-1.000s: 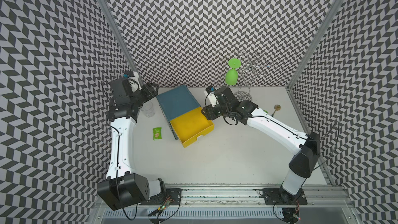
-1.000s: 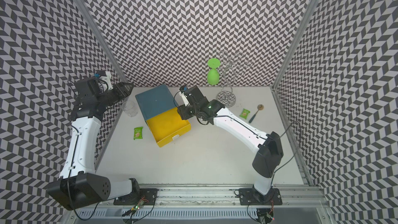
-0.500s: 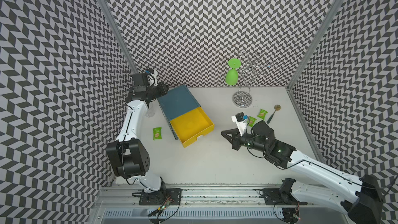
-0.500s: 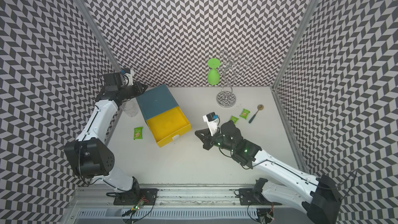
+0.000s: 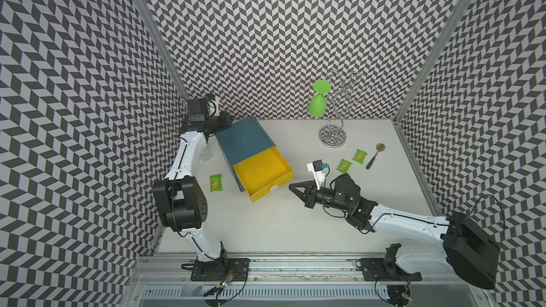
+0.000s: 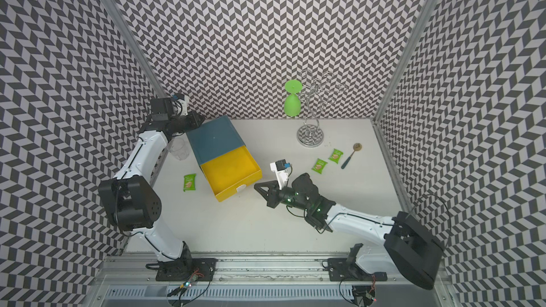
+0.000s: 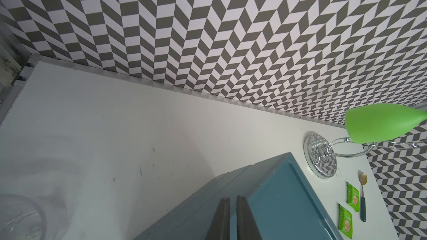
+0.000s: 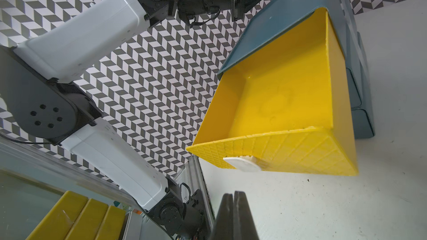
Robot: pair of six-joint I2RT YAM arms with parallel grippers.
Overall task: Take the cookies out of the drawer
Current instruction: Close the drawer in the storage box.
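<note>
Taking the back wall as twelve o'clock in both top views, a dark blue plastic drawer cabinet [image 5: 243, 140] stands in the ten o'clock part of the white table [image 5: 280, 231]. Its yellow plastic drawer [image 5: 260, 169] stands open toward five o'clock, and the right wrist view shows the drawer floor as bare yellow. Three flat green sealed cookie packets [image 5: 344, 165] lie on the table, all outside the drawer. One packet [image 5: 216, 183] lies near the drawer at its nine o'clock. The other two lie side by side at its three o'clock, the farther packet [image 5: 360, 156] near a gold-bowled spoon with a dark green handle [image 5: 373, 155]. A chrome wire stand [image 5: 333, 137] at one o'clock has an inverted green plastic goblet [image 5: 317, 106] at its arms. A clear glass tumbler [image 6: 178, 149] stands at the cabinet's nine o'clock. The left tool [image 7: 233, 198] sits over the cabinet's eleven o'clock corner, fingers clenched to a thin slit with nothing between them; contact with the cabinet cannot be told. The right tool [image 8: 233, 193] is at the drawer's four o'clock, apart from the drawer's white handle [image 8: 242, 163], fingers clenched together and grasping nothing.
</note>
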